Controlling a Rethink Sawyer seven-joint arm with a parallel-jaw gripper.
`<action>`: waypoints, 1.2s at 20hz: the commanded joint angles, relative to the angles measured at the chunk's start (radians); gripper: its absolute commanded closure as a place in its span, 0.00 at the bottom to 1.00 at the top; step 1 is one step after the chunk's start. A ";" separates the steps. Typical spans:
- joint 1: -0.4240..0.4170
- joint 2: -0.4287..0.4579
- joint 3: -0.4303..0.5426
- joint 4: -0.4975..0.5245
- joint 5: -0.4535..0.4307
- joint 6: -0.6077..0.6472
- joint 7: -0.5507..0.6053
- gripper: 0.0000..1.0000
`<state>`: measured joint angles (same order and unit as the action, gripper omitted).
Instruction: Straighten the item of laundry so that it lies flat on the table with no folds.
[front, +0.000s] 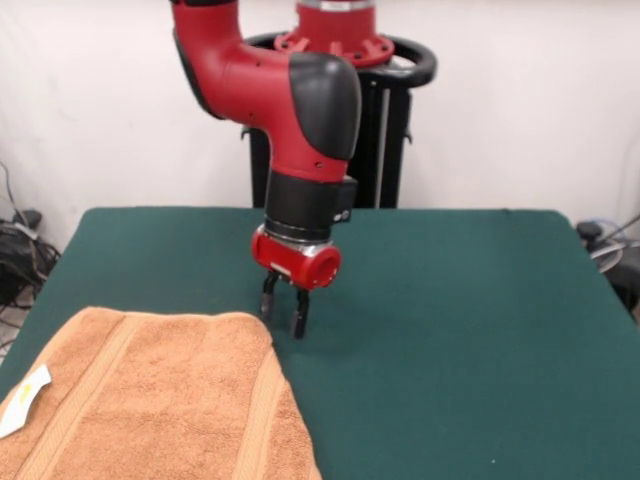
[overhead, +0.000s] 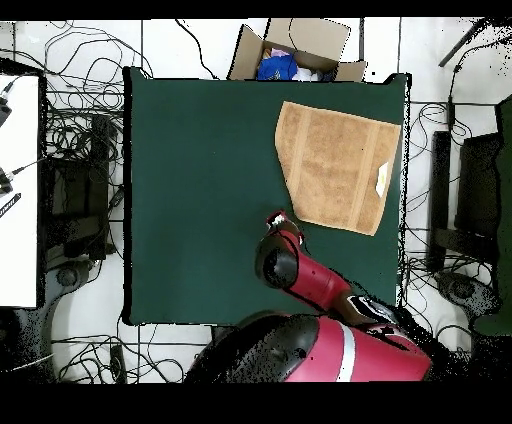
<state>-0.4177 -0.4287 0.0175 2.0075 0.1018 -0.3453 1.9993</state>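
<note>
The orange-tan towel (front: 150, 400) lies on the green table (front: 450, 330) at the near left of the front view, running off the picture's bottom edge. Its white tag (front: 22, 400) shows at its left edge. In the overhead view the towel (overhead: 335, 165) lies spread at the table's (overhead: 200, 180) upper right, and the edge towards the table's middle slants. My gripper (front: 282, 320) is open and empty, low over the table, just beside the towel's far right corner. In the overhead view the arm (overhead: 290, 265) hides the gripper.
An open cardboard box (overhead: 295, 45) with blue things stands just beyond the table's edge close to the towel. Cables lie on the floor round the table. The robot's pedestal (front: 380, 130) stands at the table's far side.
</note>
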 joint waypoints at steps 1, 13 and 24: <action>-0.014 -0.008 0.117 -0.114 -0.109 -0.071 0.136 0.00; 0.160 0.017 -0.139 -0.181 -0.041 0.090 0.032 0.00; 0.254 0.065 -0.271 -0.223 0.008 0.211 0.056 0.00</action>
<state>-0.2024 -0.4371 -0.1832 1.8874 0.0292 -0.2898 1.9993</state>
